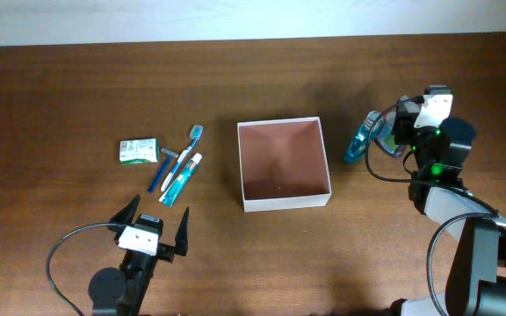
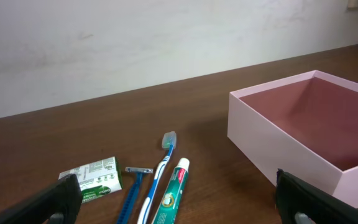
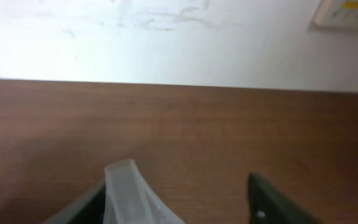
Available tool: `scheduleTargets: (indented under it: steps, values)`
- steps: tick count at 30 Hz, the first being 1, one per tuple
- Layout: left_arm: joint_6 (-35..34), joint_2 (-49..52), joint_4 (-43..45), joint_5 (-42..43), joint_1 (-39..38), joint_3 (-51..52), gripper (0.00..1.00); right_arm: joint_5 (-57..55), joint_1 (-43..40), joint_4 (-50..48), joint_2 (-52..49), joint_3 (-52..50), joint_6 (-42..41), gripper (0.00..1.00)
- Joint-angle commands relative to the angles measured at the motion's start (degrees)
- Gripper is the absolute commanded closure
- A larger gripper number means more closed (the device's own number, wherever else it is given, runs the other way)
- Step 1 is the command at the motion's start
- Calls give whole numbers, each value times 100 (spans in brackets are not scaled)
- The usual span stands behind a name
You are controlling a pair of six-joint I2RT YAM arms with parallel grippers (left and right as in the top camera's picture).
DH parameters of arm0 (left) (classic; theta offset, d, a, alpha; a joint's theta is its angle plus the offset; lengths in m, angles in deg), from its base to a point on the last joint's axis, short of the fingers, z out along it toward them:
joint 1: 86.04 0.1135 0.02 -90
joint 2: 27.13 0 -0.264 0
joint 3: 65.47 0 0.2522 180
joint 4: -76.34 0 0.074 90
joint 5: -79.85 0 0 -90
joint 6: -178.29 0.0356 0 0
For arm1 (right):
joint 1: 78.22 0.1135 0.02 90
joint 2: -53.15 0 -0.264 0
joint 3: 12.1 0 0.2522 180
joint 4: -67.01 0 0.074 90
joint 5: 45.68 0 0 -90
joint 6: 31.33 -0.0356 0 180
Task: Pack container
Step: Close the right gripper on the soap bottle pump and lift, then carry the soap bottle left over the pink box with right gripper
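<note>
The container (image 1: pixel 284 199), a square shallow box with thin white walls and a reddish-brown inside, sits at the table's middle; it also shows in the left wrist view (image 2: pixel 272 146). Nothing shows inside it. My left gripper (image 1: pixel 152 230) is open and empty near the front edge, facing the toiletries (image 2: pixel 176 186). My right gripper (image 1: pixel 386 132) is open to the right of the container, around the end of a clear bottle beside a blue-teal translucent one. In the right wrist view the bottle's clear end (image 3: pixel 126 186) lies against one finger, with the other finger well apart (image 3: pixel 176 186).
Left of the container lie a green-and-white soap packet (image 1: pixel 138 150) (image 2: pixel 95 176), a blue razor (image 1: pixel 167 167) (image 2: pixel 132 193), a blue-and-white toothbrush (image 1: pixel 185 151) (image 2: pixel 160 171) and a green toothpaste tube (image 1: pixel 181 181) (image 2: pixel 182 171). A white wall bounds the table's far edge.
</note>
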Motion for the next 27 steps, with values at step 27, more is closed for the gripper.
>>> scheduleTargets:
  steps: [27]
  values:
    - [92,-48,-33,83,24,11,0,-107,33,1097,1517,575,498,66]
